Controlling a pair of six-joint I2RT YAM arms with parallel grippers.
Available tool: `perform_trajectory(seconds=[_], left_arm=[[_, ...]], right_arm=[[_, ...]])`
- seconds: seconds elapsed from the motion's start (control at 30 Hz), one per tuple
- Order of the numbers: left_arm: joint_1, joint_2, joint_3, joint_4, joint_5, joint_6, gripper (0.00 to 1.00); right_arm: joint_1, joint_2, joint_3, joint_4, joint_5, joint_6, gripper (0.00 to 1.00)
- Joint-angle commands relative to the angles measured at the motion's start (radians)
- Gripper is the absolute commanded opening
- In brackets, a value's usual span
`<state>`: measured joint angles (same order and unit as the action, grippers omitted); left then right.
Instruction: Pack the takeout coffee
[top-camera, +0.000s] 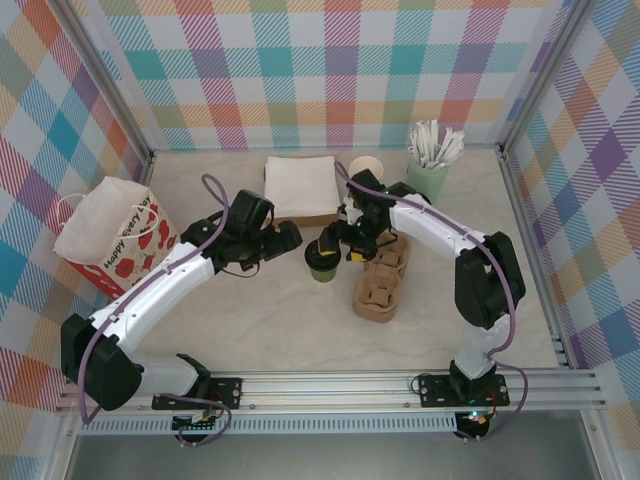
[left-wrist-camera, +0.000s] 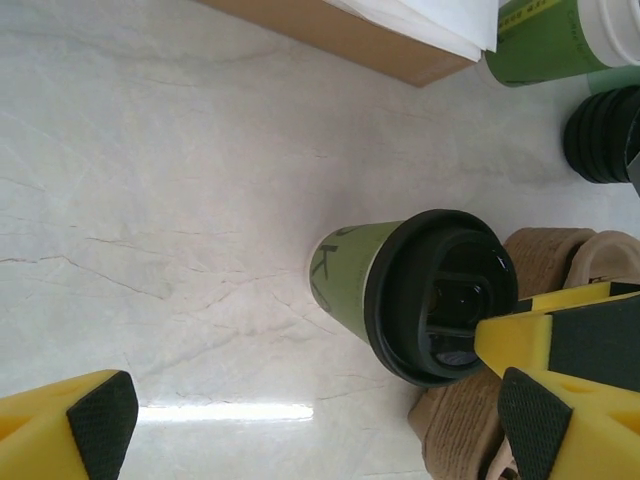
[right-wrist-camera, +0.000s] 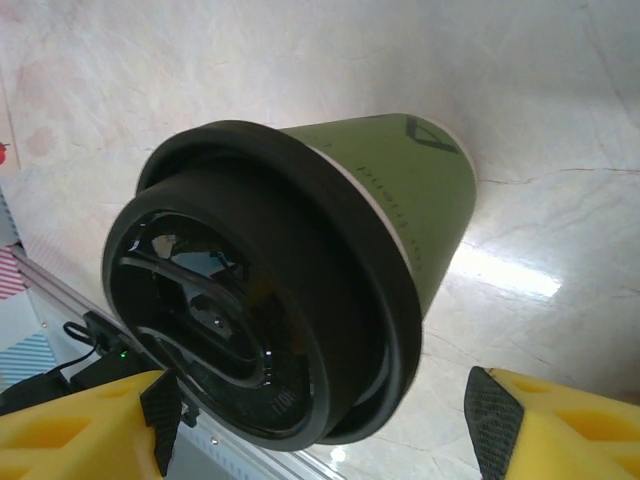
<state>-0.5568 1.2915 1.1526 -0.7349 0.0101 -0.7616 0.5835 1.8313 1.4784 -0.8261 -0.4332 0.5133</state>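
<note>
Right now the takeout coffee (top-camera: 322, 262) is standing upright near the middle of the top picture, on the pale desk (top-camera: 250, 330), with its black lid (right-wrist-camera: 250, 300) sitting snug on top. A brown cardboard cup tray (top-camera: 382, 282) is lying just to its right, and a red and white paper bag (top-camera: 115, 240) is waiting far over on the left side of that frame. The left claw (left-wrist-camera: 315, 415) is hanging wide open. In its own view the yellow fingers (left-wrist-camera: 50, 435) are showing at the bottom corners, and the cup is sitting farther up the frame, not being held. The right claw (right-wrist-camera: 325, 425) is open too, with one finger at each bottom corner of its view and the lid looming big in the middle. A clear gap is showing on the right side, so it is not squeezing the cup. I am guessing the cup is going to feel light, and its paper wall is going to bend if it is pinched hard. The shiny lid is looking smooth and slippery, and a pull on it could pop it off. The best place to hold is looking like the green side, a little below the lid, with a soft squeeze, while keeping the cup straight up so nothing is spilling.
</note>
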Motion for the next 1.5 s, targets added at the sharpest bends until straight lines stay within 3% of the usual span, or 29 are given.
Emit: perform_trajectory(seconds=[0.0,0.47,0.87,1.0,1.17,1.47], left_arm=[[0.012,-0.029,-0.028,-0.031,-0.013,0.017,0.95],[0.020,-0.040,-0.048,-0.048,-0.025,0.019,0.95],[0.129,-0.049,-0.115,0.033,0.132,-0.005,0.96],[0.192,-0.026,-0.139,0.109,0.245,-0.003,0.96],[0.212,0.046,-0.115,0.166,0.305,0.015,0.93],[0.212,0.172,-0.075,0.200,0.329,0.023,0.88]], right_arm=[[0.004,0.016,0.004,0.043,-0.065,0.014,0.76],[0.004,0.135,0.153,0.061,-0.145,-0.040,0.74],[0.006,0.255,0.289,0.133,-0.270,-0.007,0.73],[0.002,0.226,0.333,0.047,-0.149,-0.055,0.72],[-0.007,0.137,0.276,-0.017,-0.028,-0.087,0.73],[0.026,0.075,0.141,-0.002,-0.053,-0.050,0.68]])
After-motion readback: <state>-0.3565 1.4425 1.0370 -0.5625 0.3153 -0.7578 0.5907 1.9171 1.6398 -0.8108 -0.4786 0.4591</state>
